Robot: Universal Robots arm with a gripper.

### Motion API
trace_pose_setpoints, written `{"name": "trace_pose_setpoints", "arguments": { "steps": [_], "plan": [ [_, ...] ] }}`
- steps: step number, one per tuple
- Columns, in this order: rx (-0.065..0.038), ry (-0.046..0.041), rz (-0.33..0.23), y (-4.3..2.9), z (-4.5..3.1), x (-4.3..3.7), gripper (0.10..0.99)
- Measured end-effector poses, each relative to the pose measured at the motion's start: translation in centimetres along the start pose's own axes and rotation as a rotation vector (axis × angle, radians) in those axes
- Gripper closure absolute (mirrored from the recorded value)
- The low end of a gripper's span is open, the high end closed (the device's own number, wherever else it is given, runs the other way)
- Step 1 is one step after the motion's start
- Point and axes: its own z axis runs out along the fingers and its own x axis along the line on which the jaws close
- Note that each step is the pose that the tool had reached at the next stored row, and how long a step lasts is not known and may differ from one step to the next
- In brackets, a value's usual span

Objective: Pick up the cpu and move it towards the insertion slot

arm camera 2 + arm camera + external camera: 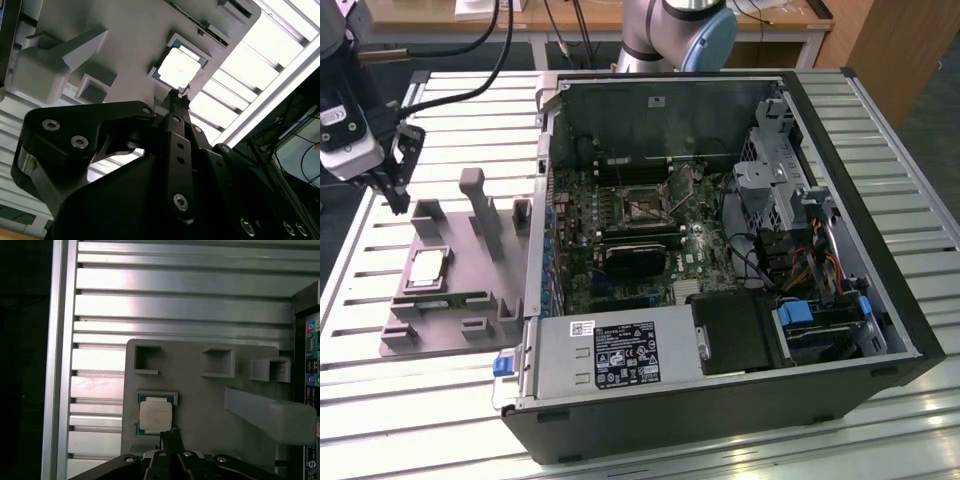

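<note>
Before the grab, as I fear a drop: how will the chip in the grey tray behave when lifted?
The chip is a thin flat square with a metal top: probably stiff, light, unlikely to roll. Its shiny top may be slippery. It sits in a pocket of the tray, so a sideways push would likely jam it.

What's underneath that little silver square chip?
The cpu lies in a shallow square pocket of the grey tray, which rests on the slatted metal table. The pocket floor beneath the chip is covered by it and cannot be seen.
</note>
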Motion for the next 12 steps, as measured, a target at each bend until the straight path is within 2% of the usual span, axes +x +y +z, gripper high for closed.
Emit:
{"name": "trace_pose_setpoints", "arguments": {
  "steps": [12],
  "plan": [
    [0.000,0.0000,0.000,-0.75,2.15,0.06,0.984]
  ]
}}
